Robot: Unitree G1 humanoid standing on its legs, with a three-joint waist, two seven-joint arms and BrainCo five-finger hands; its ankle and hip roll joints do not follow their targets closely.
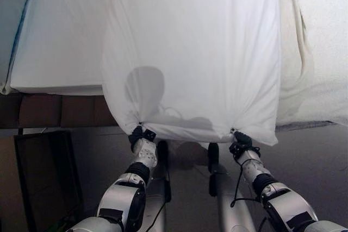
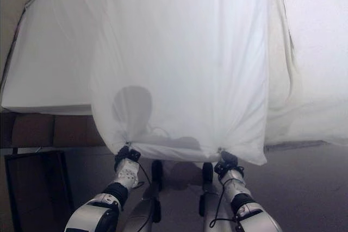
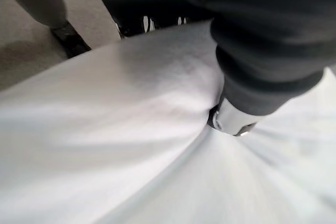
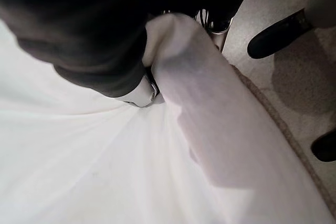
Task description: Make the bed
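Left eye view: both robot hands point(image 1: 141, 134) point(image 1: 240, 140) apparently pinch the white sheet point(image 1: 196, 47).

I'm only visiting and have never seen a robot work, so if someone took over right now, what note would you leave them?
Left hand: gripping a near corner of the white sheet.
Right hand: gripping the other near corner.
Sheet: held up between both hands, spread toward the bed, its near edge over the floor.
Done: both corners gripped, sheet stretched out.
Left: lay it flat on the bed and smooth it.

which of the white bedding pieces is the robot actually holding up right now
The white sheet hanging in the middle, gathered at its bottom edge by the left hand and right hand. The mattress behind it lies flat, unheld.
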